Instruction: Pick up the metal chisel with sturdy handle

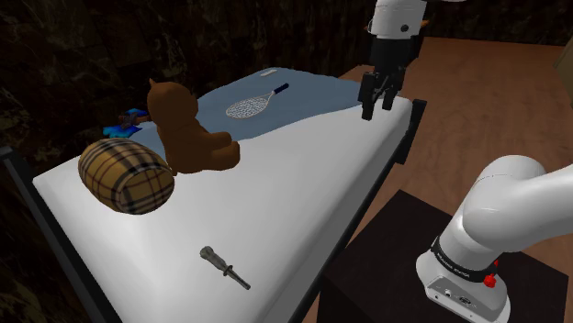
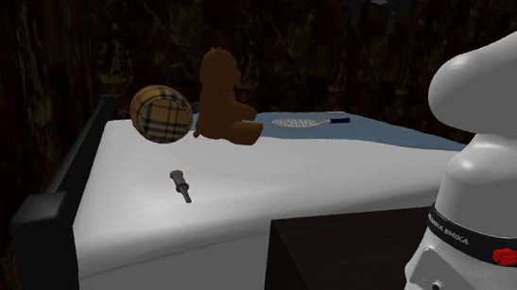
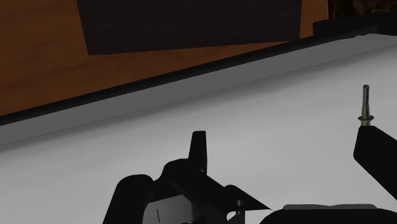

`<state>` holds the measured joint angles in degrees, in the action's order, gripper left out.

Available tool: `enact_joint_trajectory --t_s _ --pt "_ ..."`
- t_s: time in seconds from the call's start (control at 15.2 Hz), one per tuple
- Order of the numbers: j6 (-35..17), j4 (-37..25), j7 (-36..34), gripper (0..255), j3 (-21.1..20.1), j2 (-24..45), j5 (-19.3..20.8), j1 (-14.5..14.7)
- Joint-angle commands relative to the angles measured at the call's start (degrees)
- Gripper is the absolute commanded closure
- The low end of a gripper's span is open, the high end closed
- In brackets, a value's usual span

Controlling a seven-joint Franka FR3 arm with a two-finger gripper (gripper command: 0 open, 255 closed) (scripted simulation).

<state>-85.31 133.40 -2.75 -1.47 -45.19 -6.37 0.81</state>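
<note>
1. My jaws (image 1: 378,99) hang open and wide, holding nothing. In the wrist view my two black fingers (image 3: 199,149) stand well apart, with bare sheet between them.
2. Right below me is the bed (image 1: 303,183), close to its long edge on the side of my stand (image 1: 376,261), near where the white sheet meets a blue cover (image 1: 312,96).
3. The nearest thing to me is a racket (image 1: 250,105), lying flat on that blue cover, off to one side and clear of my fingers.
4. Farther out, a brown teddy bear (image 1: 188,133) sits on the sheet, with a plaid bolster pillow (image 1: 126,176) just beside it.
5. Far from me is the chisel (image 1: 225,267). It lies flat and alone on the white sheet, well apart from me, towards the opposite end of the bed, past the bear.
6. In the wrist view it shows just beyond the tip of one finger, not between the two.
7. Its long axis seems to run roughly crosswise to the bed's long edge. I judge I must travel along the bed, come down over it, and turn so that I close across the shaft.
8. That finger covers the chisel's near end in the wrist view. The thicker grey end looks like the handle, but I am not certain.
9. A small blue thing behind the bear is too hidden to name.
</note>
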Motion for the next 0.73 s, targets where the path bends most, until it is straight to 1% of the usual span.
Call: enact_joint_trajectory --t_s 0.0,0.33,0.66 --pt "0.0 0.0 0.0 0 0.0 0.0 0.0 0.0" --pt "-7.85 4.19 -4.33 0 -5.11 3.23 -3.11 1.51" --pt "-16.06 6.53 -8.57 0 -10.33 8.6 -5.73 2.96"
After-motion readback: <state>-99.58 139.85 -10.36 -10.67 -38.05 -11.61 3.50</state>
